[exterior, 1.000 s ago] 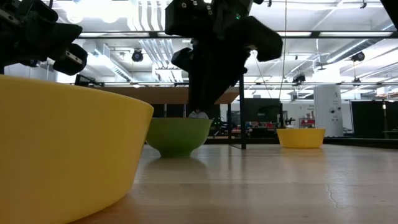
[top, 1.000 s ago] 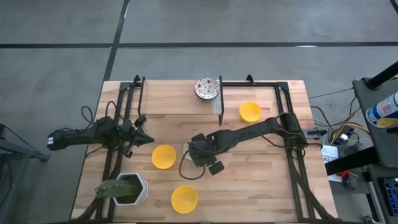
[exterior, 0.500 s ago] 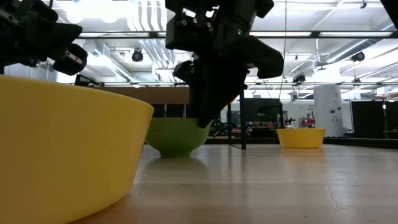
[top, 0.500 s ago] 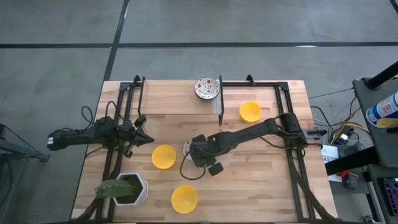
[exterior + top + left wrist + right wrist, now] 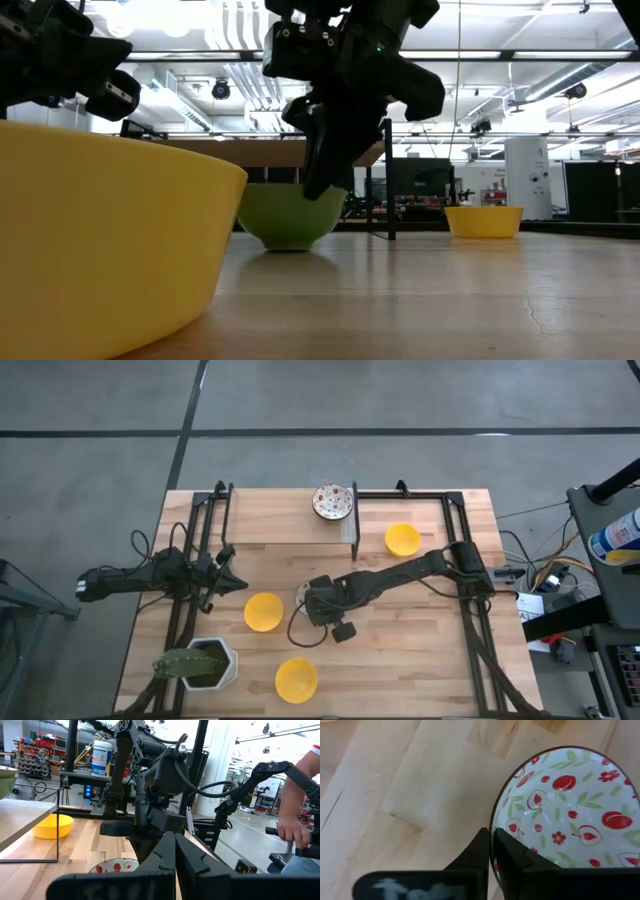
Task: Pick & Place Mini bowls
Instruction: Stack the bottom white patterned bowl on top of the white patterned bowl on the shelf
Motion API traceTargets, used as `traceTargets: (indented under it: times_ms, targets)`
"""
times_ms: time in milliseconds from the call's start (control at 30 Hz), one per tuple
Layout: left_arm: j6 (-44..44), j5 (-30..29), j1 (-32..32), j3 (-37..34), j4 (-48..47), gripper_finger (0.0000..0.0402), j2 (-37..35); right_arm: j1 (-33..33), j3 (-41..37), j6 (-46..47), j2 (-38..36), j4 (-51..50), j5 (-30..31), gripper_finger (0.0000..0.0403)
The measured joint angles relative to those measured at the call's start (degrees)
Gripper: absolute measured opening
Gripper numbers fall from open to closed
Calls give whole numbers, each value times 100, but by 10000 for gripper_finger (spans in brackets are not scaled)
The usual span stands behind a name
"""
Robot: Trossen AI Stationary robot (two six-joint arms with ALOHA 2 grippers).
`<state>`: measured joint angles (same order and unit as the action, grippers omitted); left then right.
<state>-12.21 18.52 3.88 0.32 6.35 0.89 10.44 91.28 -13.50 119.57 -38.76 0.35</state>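
- right gripper (image 5: 308, 603) sits at table centre, its fingers (image 5: 512, 857) closed thin over the near rim of the patterned mini bowl (image 5: 565, 807).
- left gripper (image 5: 228, 582) waits, closed and empty, at the left.

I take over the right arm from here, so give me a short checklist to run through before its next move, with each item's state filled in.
1. Right gripper at the patterned bowl: ok, its fingers straddle the rim.
2. Fingers shut on the rim: ok, by the right wrist view.
3. Bowl off the table: cannot tell; the low view shows it tilted.
4. Nearest yellow bowl apart from the gripper: ok.
5. Left gripper clear: ok, waiting at the table's left.
6. Cactus pot out of the way: ok.
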Motion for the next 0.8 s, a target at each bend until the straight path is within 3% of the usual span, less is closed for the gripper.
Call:
traceTargets:
  times_ms: [267, 800]
  targets:
    - [0, 0, -1, 0, 0, 0, 1, -4, 462, 312, 2, -576, 3, 9]
    - [0, 2, -1, 0, 0, 0, 1, 9, 2346, 289, 2, -1855, -31, 8]
